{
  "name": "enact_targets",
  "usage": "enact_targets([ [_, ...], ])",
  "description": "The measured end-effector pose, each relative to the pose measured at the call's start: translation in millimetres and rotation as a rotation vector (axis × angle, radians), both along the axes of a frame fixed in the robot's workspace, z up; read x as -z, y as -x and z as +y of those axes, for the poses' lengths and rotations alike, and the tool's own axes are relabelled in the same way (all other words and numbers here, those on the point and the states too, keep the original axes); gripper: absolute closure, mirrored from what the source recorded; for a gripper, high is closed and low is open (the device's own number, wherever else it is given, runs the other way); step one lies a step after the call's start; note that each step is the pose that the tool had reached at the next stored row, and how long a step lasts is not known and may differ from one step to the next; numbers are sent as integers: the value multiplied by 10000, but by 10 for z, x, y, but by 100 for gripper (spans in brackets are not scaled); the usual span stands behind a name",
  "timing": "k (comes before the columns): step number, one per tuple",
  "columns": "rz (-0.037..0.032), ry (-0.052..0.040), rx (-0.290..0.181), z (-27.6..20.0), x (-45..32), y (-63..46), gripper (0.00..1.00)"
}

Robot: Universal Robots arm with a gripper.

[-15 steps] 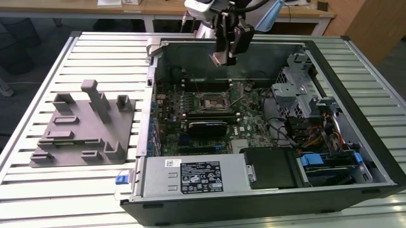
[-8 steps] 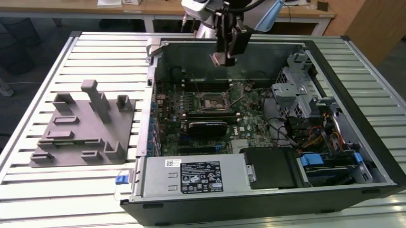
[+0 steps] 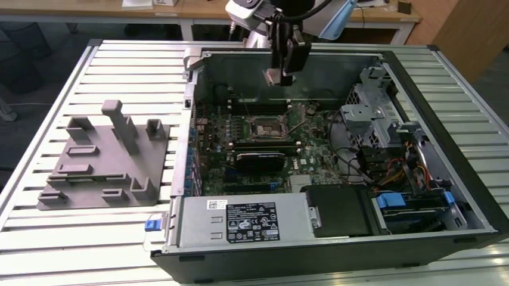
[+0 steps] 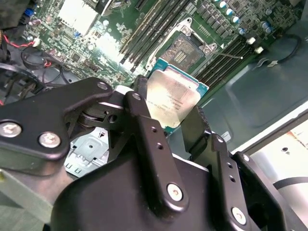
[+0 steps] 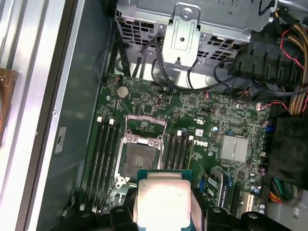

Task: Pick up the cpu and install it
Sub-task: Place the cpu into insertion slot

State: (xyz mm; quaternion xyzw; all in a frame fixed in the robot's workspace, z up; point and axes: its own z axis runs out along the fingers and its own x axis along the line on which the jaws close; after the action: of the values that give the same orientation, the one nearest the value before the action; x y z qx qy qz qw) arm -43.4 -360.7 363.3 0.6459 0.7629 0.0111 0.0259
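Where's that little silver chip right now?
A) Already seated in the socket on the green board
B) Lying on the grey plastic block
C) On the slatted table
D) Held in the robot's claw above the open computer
D: in the second wrist view the gripper is shut on the cpu, with the empty socket beyond it.

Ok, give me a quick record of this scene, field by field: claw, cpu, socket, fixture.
claw: shut on the cpu, over the open case
cpu: gripped at two opposite edges, metal top showing, above the board, not seated
socket: no chip in it, near the held cpu in both wrist views
fixture: grey, beside the case, on the exterior view's left
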Motion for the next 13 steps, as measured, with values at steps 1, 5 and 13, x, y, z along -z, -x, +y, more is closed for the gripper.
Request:
enact_targets([
  [1, 0, 0, 0, 2, 18, 0, 47],
  [5, 2, 3, 2, 16, 90, 1, 47],
  [13, 1, 20, 32, 31, 218, 0, 47],
])
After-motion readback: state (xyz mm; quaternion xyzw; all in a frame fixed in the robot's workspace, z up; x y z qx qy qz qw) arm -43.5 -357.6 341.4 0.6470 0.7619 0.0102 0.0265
